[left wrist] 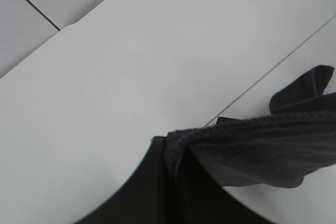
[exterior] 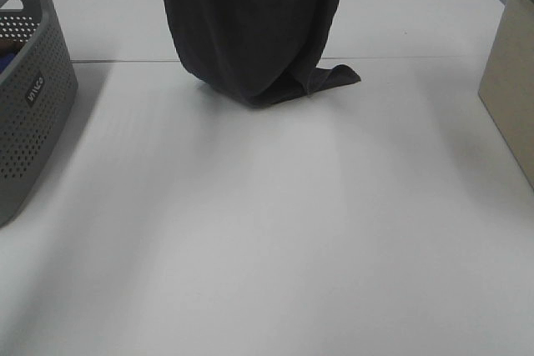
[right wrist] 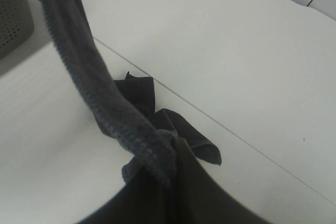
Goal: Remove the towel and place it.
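Midway, towel (exterior: pixel 250 31) between perforated grey basket (exterior: pixel 33 97) and beige bin (exterior: pixel 511 81).

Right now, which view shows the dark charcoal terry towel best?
Exterior high: the dark charcoal terry towel hangs, its lower end touching the white table. Wrist views show only a hemmed edge and crumpled folds.

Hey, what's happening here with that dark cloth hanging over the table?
Two robot arms hold a dark grey towel up by its hem: the left gripper and the right gripper are each shut on it. The towel hangs over the white table, its bottom end bunched and touching the surface. A grey perforated basket stands at the left, a beige bin at the right.
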Robot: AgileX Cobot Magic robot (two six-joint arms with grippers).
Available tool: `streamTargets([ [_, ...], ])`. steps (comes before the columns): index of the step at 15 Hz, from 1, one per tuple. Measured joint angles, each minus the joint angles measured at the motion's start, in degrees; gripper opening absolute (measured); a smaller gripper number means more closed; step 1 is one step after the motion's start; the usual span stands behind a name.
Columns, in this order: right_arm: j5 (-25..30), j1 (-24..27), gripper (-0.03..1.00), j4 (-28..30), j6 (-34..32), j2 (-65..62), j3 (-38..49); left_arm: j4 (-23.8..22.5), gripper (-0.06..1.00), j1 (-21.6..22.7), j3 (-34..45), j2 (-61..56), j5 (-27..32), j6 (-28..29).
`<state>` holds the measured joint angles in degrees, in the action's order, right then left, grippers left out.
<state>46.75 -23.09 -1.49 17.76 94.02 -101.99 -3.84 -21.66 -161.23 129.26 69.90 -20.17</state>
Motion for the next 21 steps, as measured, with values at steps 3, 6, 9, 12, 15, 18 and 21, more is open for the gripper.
streamTargets([
  [3, 1.7, 0.0, 0.01, 1.0, 3.7, -2.3, -2.0, 1.7, 0.0, 0.0, 1.8, -7.2, 0.2, 2.8],
  [6, -1.7, 0.0, 0.01, 1.5, 7.2, -2.3, -7.6, 0.9, 0.0, -0.1, 8.4, -13.3, 0.2, 2.1],
  [9, -5.0, 0.0, 0.01, 1.5, 10.5, -2.4, -9.6, 0.9, 0.0, -0.1, 14.4, -16.7, 0.2, 0.9],
  [12, -3.0, 0.0, 0.01, 0.8, 11.1, -2.4, -9.7, 0.9, 0.0, -0.1, 18.4, -19.7, 0.2, 0.5],
  [15, 8.9, 0.0, 0.01, -0.3, 9.1, -4.8, -9.7, 2.2, 0.0, -0.1, 26.8, -25.2, 0.1, 2.5],
  [18, 18.7, 0.0, 0.01, -0.7, 6.3, -5.1, -9.7, 4.2, 0.0, -0.7, 37.8, -29.3, 0.0, 2.9],
  [21, 22.7, 0.0, 0.01, -0.6, 3.5, -5.7, -8.0, 4.4, 0.0, -3.9, 51.9, -34.4, -0.1, 3.0],
])
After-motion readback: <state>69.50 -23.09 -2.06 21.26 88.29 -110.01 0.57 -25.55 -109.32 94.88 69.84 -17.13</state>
